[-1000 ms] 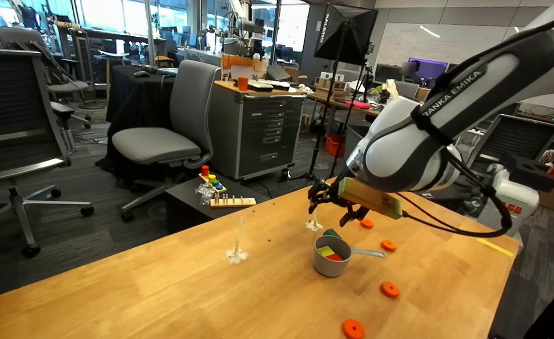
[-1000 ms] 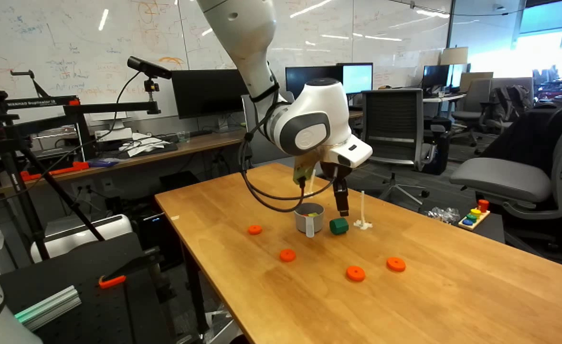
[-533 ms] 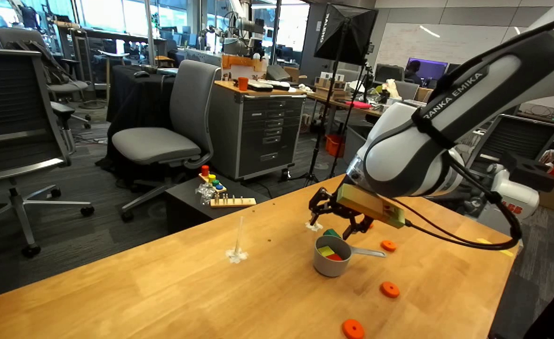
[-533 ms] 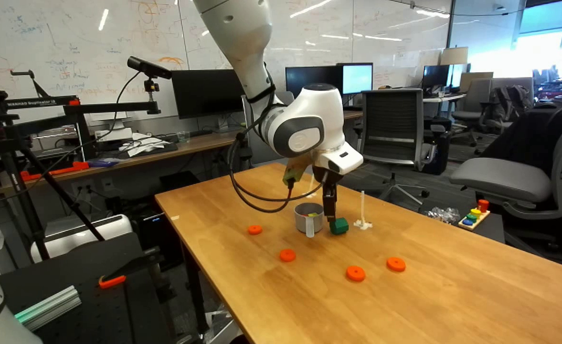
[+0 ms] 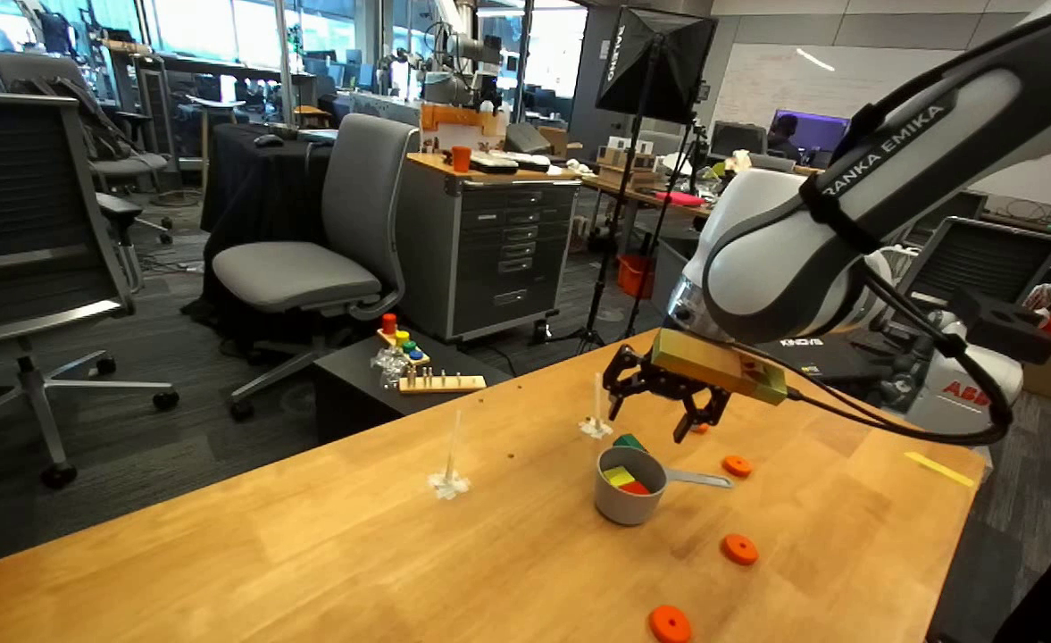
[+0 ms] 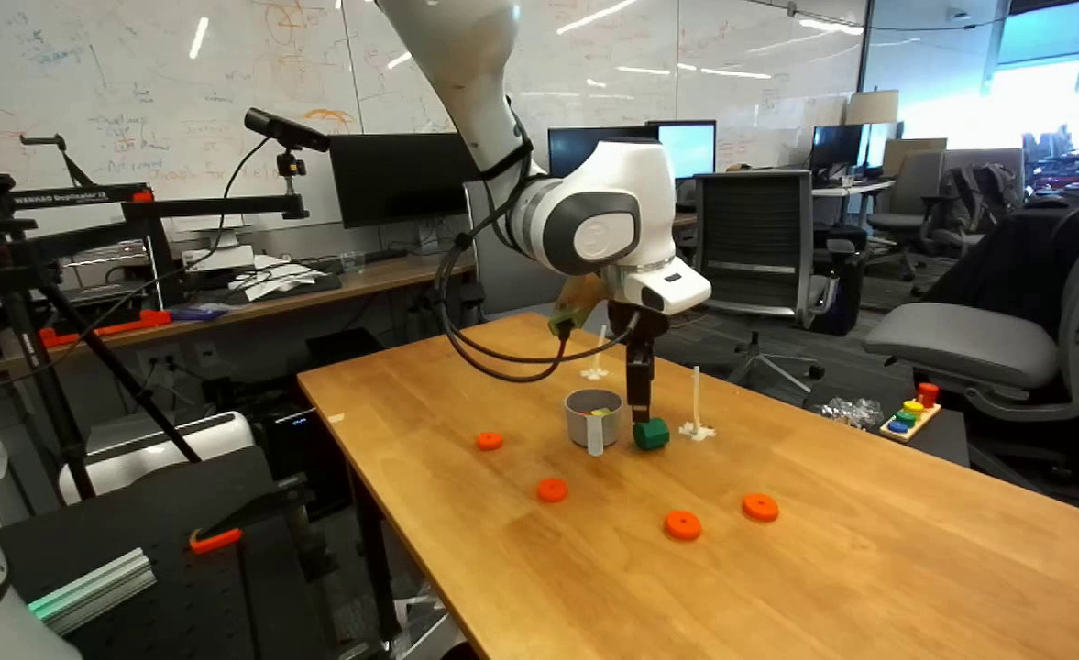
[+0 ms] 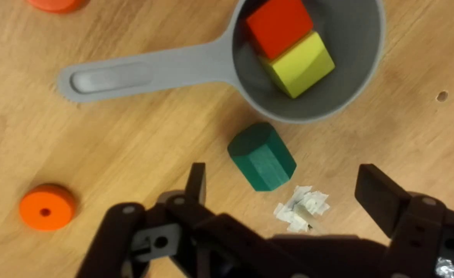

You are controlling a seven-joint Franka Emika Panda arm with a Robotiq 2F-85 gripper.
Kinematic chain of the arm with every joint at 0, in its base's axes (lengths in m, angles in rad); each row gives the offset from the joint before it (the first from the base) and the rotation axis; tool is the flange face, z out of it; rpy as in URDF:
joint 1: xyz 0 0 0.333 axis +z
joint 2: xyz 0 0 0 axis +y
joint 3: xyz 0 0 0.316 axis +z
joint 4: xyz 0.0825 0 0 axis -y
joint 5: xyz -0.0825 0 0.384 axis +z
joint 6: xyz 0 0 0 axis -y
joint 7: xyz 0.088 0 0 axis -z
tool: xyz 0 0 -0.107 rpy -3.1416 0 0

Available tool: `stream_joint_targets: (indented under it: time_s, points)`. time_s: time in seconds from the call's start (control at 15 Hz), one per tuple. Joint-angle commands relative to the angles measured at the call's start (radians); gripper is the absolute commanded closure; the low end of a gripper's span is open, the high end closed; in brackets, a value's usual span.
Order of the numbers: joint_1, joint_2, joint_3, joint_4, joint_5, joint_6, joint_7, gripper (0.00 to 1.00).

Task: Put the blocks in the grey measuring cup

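The wrist view looked steeply down from close by, jaws along its bottom edge. Both exterior views slanted down from farther back, sharing the surface (image 6: 777,587) and grey measuring cup (image 7: 350,50); in an exterior view the camera faced a whiteboard (image 6: 218,101), upper left.

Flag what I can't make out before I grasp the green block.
Grey measuring cup: rim partly cut off by the wrist view's top edge.
Green block: lower part hidden behind the cup in an exterior view.
Gripper: opening unreadable in an exterior view; one finger hides the other.
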Motion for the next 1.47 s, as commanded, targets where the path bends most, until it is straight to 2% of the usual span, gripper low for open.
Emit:
stream_joint_targets:
  time_s: [0.0,0.2,0.27,0.4,0.6,0.8,1.0,1.4]
  points:
    - [0.024,-0.020,-0.045,0.007,-0.082,0.013,0.016,0.00]
    - [-0.032,-0.018,0.016,0.049,-0.102,-0.103,-0.081,0.00]
    - [-0.025,-0.016,0.007,0.058,-0.120,-0.127,-0.088,0.00]
    - [-0.060,-0.023,0.047,0.088,-0.121,-0.252,-0.172,0.00]
    - [-0.037,-0.013,0.017,0.127,-0.146,-0.341,-0.171,0.00]
    - [-0.012,0.000,-0.019,0.139,-0.212,-0.314,-0.151,0.00]
    - [-0.017,0.024,-0.028,0.164,-0.250,-0.280,-0.149,0.00]
    - [-0.023,0.144,-0.022,0.261,-0.255,-0.225,-0.160,0.00]
